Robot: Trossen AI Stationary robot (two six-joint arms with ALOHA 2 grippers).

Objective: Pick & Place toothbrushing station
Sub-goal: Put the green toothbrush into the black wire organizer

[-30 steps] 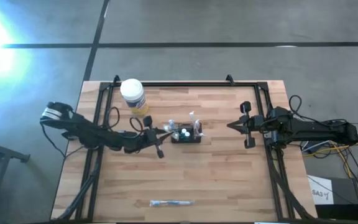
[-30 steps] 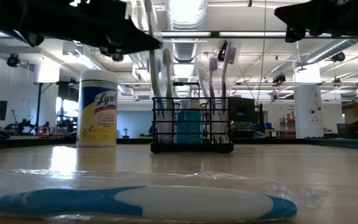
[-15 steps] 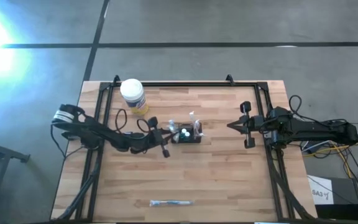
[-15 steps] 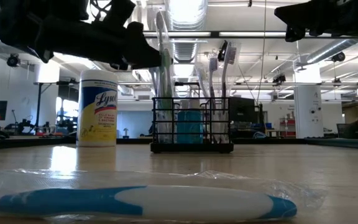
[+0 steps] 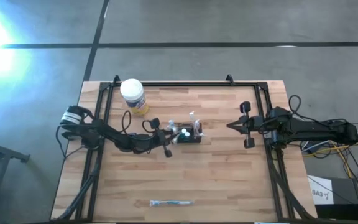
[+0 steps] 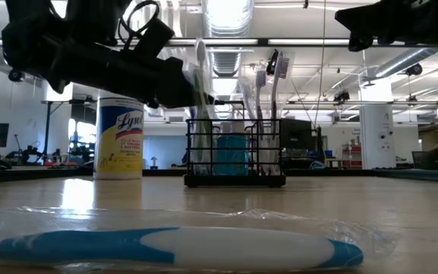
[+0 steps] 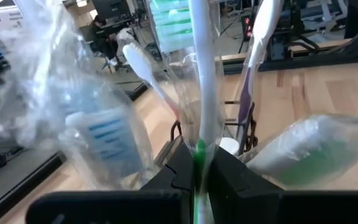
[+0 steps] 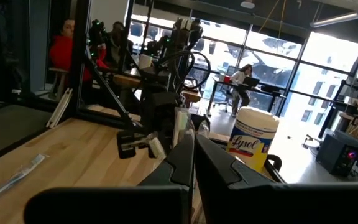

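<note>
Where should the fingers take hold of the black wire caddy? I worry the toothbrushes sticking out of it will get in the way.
Judging by its pose, grip the caddy low on its wire wall, across the short width, coming in level from the side. Brush handles and wrappers crowd the top in the left wrist view, so a top-down approach looks blocked. The left gripper sits at that side, its fingers shut on one toothbrush.

1. Setting: open-plan robotics lab or industrial workspace
2. Evidence: exposed ceiling ducts (image 6: 226,34) with strip lighting, concrete floor (image 5: 185,25), large windows (image 8: 328,68), person seated at a desk (image 8: 241,78)
3. Workstation: butcher-block table (image 5: 216,174) in a black frame
</note>
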